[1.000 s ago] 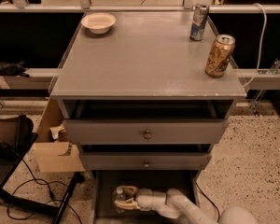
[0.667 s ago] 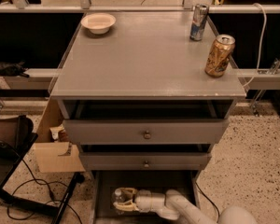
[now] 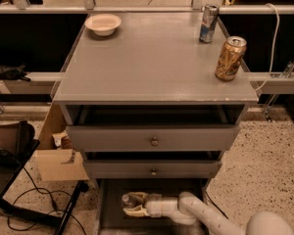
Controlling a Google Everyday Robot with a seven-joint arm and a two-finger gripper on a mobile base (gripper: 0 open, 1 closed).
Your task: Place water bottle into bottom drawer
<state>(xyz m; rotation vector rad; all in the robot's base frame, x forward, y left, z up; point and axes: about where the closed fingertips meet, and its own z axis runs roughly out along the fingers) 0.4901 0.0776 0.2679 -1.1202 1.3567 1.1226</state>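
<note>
**Water bottle [image 3: 129, 199] held inside the bottom drawer [image 3: 109, 218]**

A slight turn of the gripper is seen over the last second. The gripper [image 3: 137, 204] is kept low in the drawer, with its fingers clasped round the bottle. Release is judged to be the remaining step. The bottle appears laid on its side, its long axis across the drawer and its cap toward picture-left.
</note>
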